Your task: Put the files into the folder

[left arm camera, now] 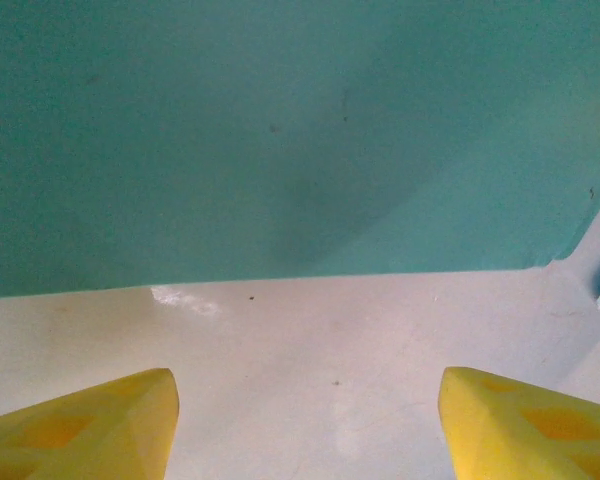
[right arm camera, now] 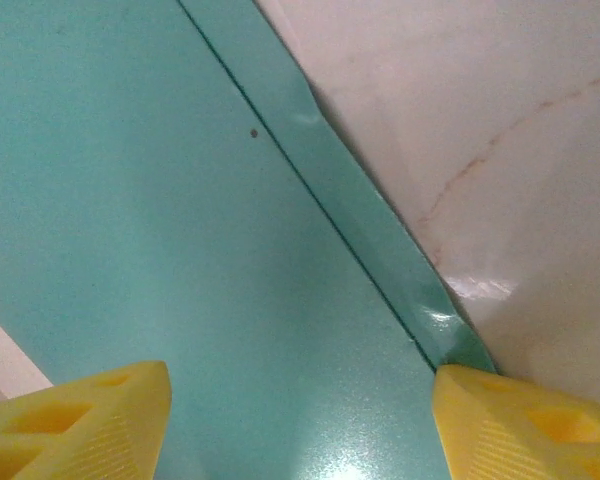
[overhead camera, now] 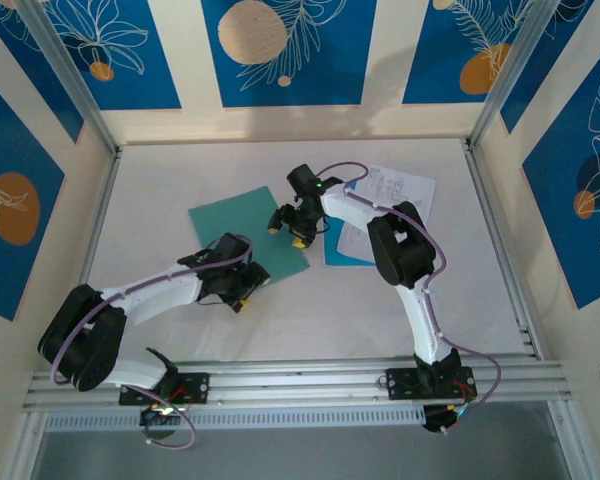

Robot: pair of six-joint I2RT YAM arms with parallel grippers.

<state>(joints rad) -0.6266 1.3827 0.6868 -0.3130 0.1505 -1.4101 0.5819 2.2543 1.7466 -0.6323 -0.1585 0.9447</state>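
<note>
Two arms are on the folder (overhead camera: 238,225) and none of the files are in it yet. Going left to right: your left arm (overhead camera: 140,300) reaches in from the near-left corner and ends at the folder's near edge. On its wrist cam the left jaws are wide apart. Both yellow fingertips (left arm camera: 80,425) are over bare table (left arm camera: 310,340) with nothing between them, and the teal edge lies just ahead, untouched. My guess is it's placed there to pin that side so the card doesn't skate around.

The folder itself lies flat and looks closed, a bit left of centre, turned at an angle.

Next over, the right jaws hang above the folder's right-hand edge, also spread wide and gripping nothing. The right wrist cam shows one right fingertip (right arm camera: 520,420) at the edge, where a narrow strip of the lower leaf peeks out from under the cover. I can't tell whether it's actually touching the card. That spot makes sense if you're after the cover's lip to flip it open.

Further right, the blue sheet (overhead camera: 342,250) lies just beside the folder, partly under your right arm (overhead camera: 405,250), with the white printed sheets (overhead camera: 400,188) beyond it. I'd get the cover open first, then go fetch them.
</note>
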